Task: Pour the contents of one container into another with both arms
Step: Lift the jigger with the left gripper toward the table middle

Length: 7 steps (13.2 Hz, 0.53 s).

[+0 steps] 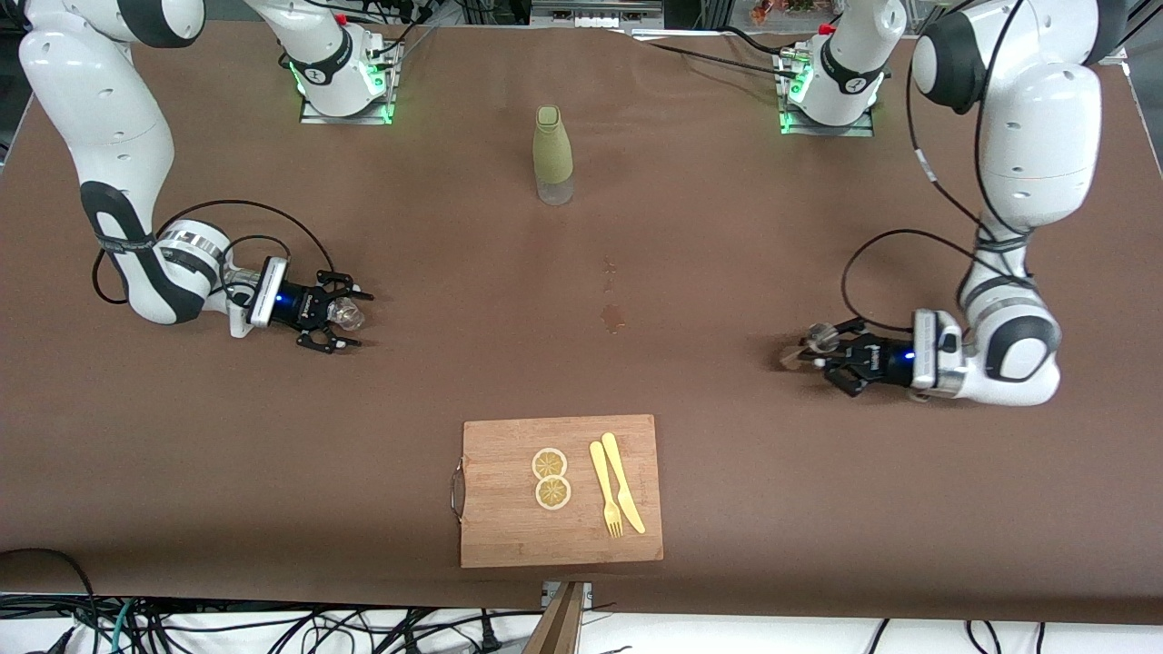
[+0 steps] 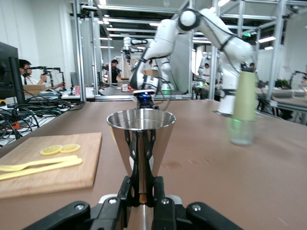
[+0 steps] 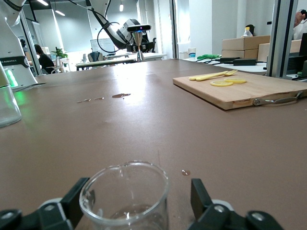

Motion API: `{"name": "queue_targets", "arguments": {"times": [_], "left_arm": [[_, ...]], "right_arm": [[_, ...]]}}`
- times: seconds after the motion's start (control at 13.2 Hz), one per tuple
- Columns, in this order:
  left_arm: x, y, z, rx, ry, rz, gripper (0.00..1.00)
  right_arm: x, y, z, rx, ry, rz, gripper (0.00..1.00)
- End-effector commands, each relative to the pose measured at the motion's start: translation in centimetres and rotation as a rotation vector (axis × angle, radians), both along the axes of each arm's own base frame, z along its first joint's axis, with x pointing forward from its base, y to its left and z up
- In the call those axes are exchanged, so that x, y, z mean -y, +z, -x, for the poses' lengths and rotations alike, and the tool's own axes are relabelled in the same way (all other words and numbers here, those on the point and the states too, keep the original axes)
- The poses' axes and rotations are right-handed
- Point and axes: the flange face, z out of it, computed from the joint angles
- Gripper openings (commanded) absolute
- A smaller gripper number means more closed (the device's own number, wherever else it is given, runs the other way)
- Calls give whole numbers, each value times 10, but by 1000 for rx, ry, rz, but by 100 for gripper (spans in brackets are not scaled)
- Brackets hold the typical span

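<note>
Clear glass tumbler [image 3: 125, 199], conical steel jigger [image 2: 141, 139]

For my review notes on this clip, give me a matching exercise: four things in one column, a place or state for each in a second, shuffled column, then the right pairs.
Things:
1. jigger
2. glass tumbler
3. olive-green bottle
4. lemon slices

Places or states:
A. on the cutting board, beside a fork and knife
B. clamped at its waist by the left gripper
C. standing alone between the two arm bases
D. on the table between the spread fingers of the right gripper

Pairs: 1-B, 2-D, 3-C, 4-A
</note>
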Motion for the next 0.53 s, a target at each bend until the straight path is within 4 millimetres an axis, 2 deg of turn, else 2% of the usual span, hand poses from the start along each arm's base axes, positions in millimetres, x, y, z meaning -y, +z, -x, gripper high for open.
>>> {"name": "queue_targets", "arguments": {"times": [0.0, 0.15, 0.45], "left_arm": [[80, 5, -7, -70, 58, 10, 0], [140, 7, -7, -154, 94, 20, 0], [235, 2, 5, -187, 154, -6, 0]], "right_arm": [[-5, -4, -2, 49, 6, -11, 56], [-6, -3, -5, 55, 9, -12, 44], [-5, -1, -8, 62, 12, -9, 30]]}}
